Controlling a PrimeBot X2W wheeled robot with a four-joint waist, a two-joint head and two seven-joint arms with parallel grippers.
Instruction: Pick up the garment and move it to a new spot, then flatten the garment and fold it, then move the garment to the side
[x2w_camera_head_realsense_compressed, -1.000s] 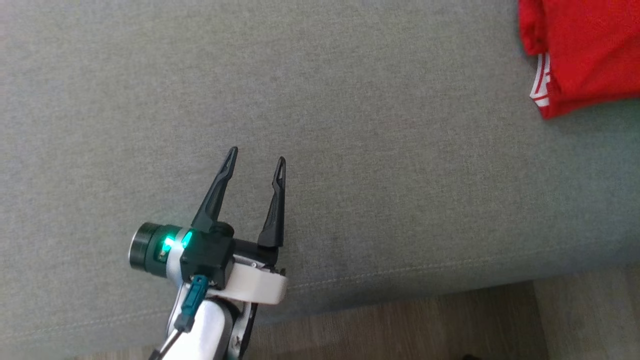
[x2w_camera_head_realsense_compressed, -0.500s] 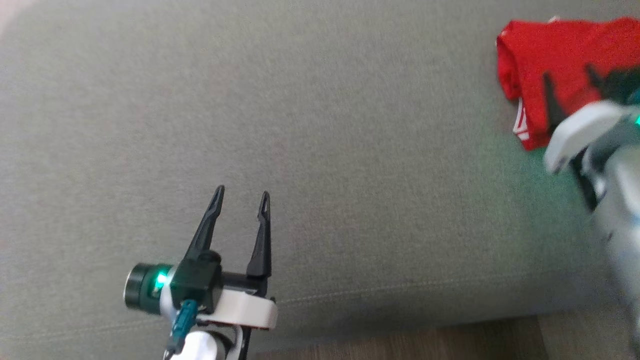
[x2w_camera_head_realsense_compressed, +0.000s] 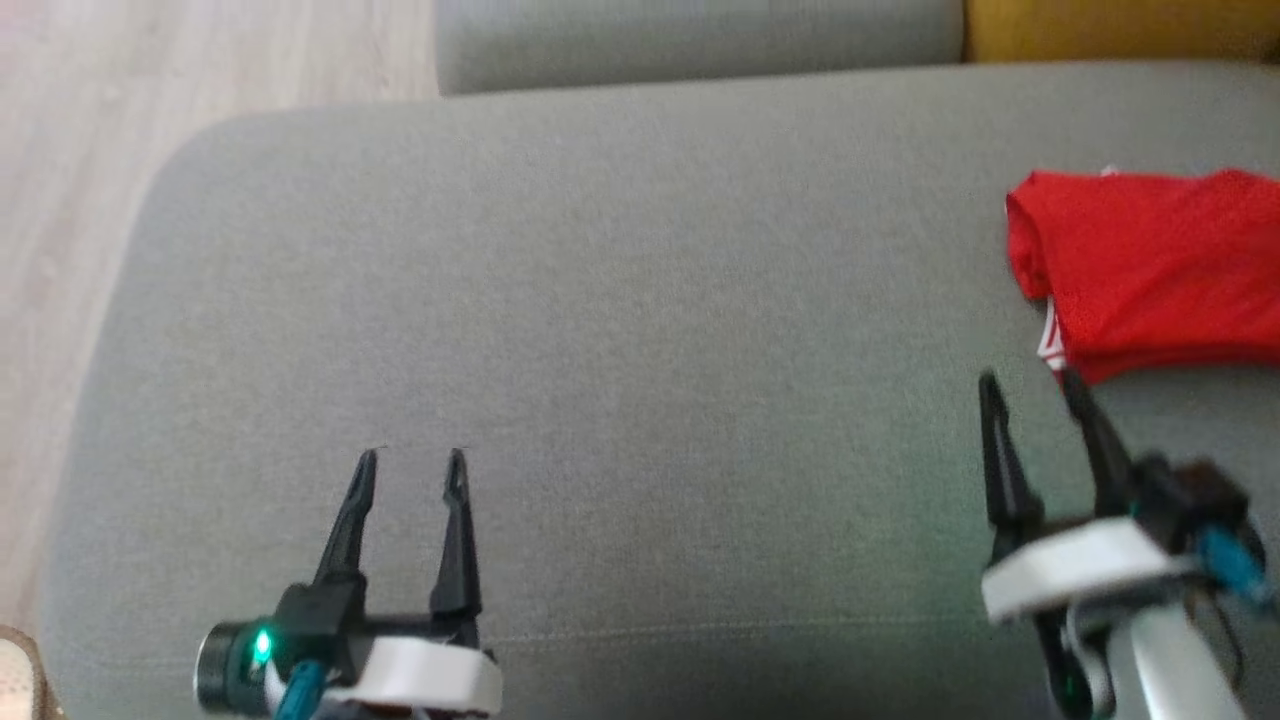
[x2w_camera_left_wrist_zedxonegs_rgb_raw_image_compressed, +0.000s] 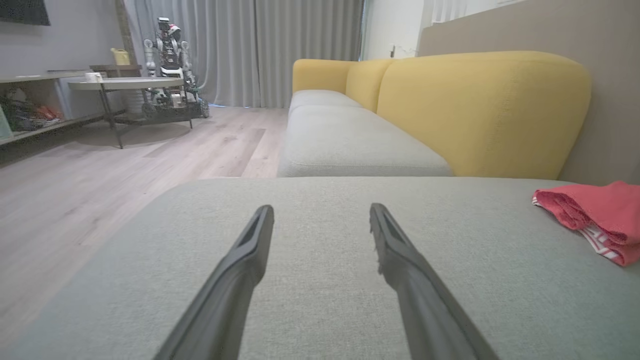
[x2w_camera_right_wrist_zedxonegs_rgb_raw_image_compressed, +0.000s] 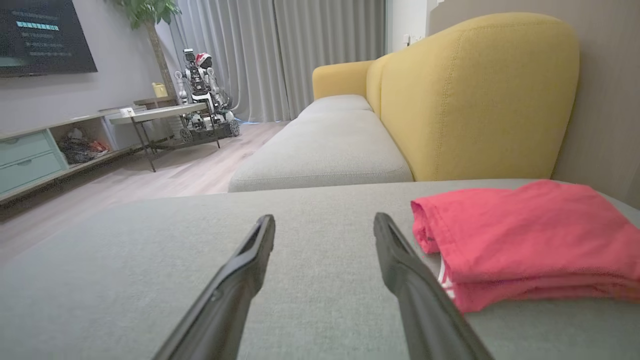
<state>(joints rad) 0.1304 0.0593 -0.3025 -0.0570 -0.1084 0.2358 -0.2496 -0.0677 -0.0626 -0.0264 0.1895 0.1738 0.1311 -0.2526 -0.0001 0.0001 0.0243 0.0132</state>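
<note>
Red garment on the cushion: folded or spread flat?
Folded: the red garment lies as a compact stack on the grey sofa cushion, doubled layers visible along its edge.

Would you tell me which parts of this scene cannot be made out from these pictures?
- Red folded garment: the head view's right edge cuts off its right part.
- Right gripper: blurred in the head view.
- The garment's white-striped corner: partly hidden behind that gripper's finger in the right wrist view.
- Dark wall screen: its text is too small to read in the right wrist view.
</note>
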